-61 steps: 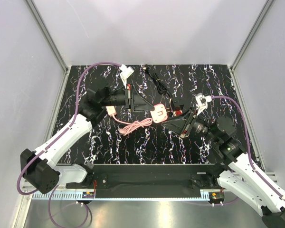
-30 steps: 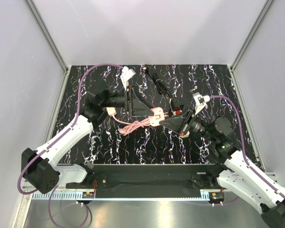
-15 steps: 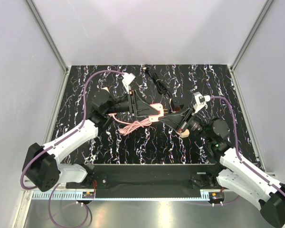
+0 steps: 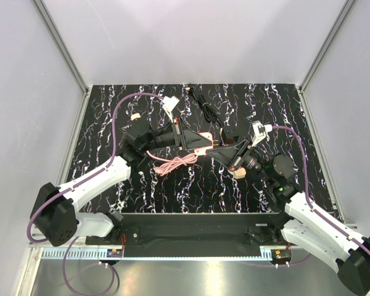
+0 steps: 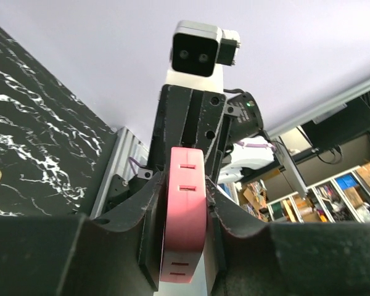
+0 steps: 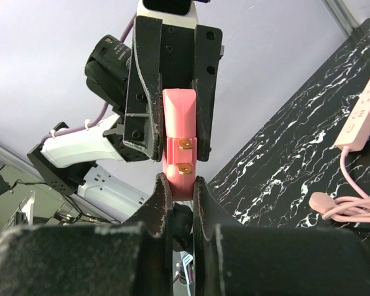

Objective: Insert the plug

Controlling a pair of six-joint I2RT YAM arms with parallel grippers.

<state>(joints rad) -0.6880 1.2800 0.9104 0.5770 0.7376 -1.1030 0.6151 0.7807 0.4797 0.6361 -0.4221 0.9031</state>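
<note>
My left gripper [image 4: 194,140] is shut on a pink plug and holds it above the middle of the table. In the left wrist view the plug [image 5: 186,179] sits between my fingers with its slots showing. My right gripper [image 4: 225,150] is shut on the same pink plug [image 6: 180,172] with two brass prongs showing. In the right wrist view the plug's far end is held in the left gripper's fingers [image 6: 145,92]. The prongs are not in any slot.
A pink power strip [image 6: 362,111] and its coiled pink cable [image 4: 172,164] lie on the black marbled table [image 4: 142,191]. A black cable [image 4: 211,114] lies at the back. A small pale item [image 4: 135,116] lies at the front right. Grey walls surround the table.
My left gripper has swung right and tilted up with the plug. My right gripper has moved left. Both grippers now hold the plug above the table.
</note>
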